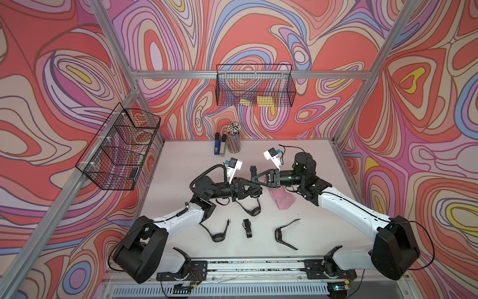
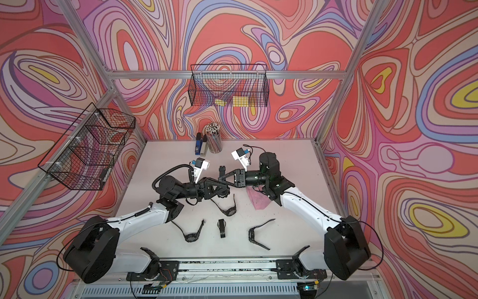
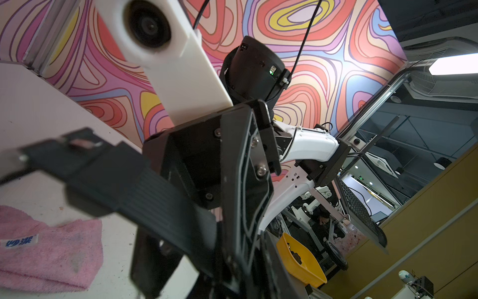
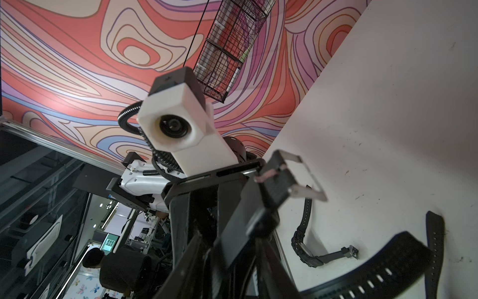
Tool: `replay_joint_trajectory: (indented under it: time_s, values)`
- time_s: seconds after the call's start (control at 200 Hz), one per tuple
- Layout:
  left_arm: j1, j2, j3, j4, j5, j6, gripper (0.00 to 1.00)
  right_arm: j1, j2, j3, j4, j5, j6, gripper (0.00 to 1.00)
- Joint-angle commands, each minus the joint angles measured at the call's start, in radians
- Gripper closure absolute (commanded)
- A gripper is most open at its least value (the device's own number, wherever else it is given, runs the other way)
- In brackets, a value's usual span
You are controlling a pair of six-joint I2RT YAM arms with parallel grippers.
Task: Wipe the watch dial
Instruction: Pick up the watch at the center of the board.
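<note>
- The watch (image 3: 121,178) is up in the air mid-table, right where the two arms cross, with its buckle end poking up between them. The dial is hidden behind the fingers in every view, so I can't say which way it faces.
- The left gripper (image 1: 258,187) looks pinched tight on the strap. With the right gripper (image 1: 252,178), I honestly can't tell if the jaws are apart or on the strap, because the fingers overlap too much.
- The pink cloth (image 1: 282,198) lies flat on the table (image 1: 310,233), partly under the right arm (image 1: 344,207), and nobody's holding it. My guess is no wiping can start until it gets picked up.
- Biggest risk imo is that the watch is held by the strap only. It's floppy, so pressing a cloth on the dial could swing it or pull it out.
- The grippers are nearly touching. If the right one backs out toward the cloth, it could snag the strap or clip the other fingers.
- A second watch (image 1: 252,210) sits right below, so a drop lands on it.
- Three more watches (image 1: 217,235) (image 1: 247,228) (image 1: 283,236) lie nearer the front. The stapler (image 1: 217,146), pencil cup (image 1: 234,141) and wire baskets (image 1: 254,85) (image 1: 119,147) are well apart.
</note>
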Motion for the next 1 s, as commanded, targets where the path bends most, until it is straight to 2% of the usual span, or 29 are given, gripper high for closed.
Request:
replay_joint_trajectory:
  time_s: [0.0,0.04,0.095,0.325,0.456,0.526,0.641,0.746,0.996]
  values:
    - [-0.001,-0.012,0.033,0.131,-0.048,-0.023,1.0,0.001,0.004,0.008,-0.028,0.014,-0.042,0.36]
    - [-0.001,-0.013,0.031,0.133,-0.058,-0.021,1.0,0.001,-0.004,0.011,-0.056,0.021,-0.063,0.28]
    - [-0.001,-0.013,0.028,0.134,-0.071,-0.016,1.0,-0.002,-0.023,0.01,-0.109,0.032,-0.104,0.23]
    - [0.002,-0.016,0.029,0.14,-0.11,-0.014,1.0,-0.056,-0.152,-0.068,-0.219,0.06,-0.231,0.16]
    - [0.005,-0.018,0.032,0.142,-0.128,-0.04,1.0,-0.059,-0.216,-0.077,-0.396,0.118,-0.473,0.15]
    - [0.006,-0.018,0.034,0.142,-0.137,-0.057,0.99,-0.059,-0.235,-0.105,-0.432,0.15,-0.572,0.15]
    - [0.005,-0.02,0.037,0.142,-0.146,-0.093,0.98,-0.051,-0.246,-0.177,-0.338,0.158,-0.635,0.16]
    - [0.006,-0.027,0.036,0.142,-0.153,-0.118,0.98,-0.018,-0.262,-0.225,-0.237,0.221,-0.677,0.17]
    - [0.005,-0.041,0.037,0.142,-0.152,-0.16,0.96,0.103,-0.278,-0.233,-0.063,0.339,-0.786,0.19]
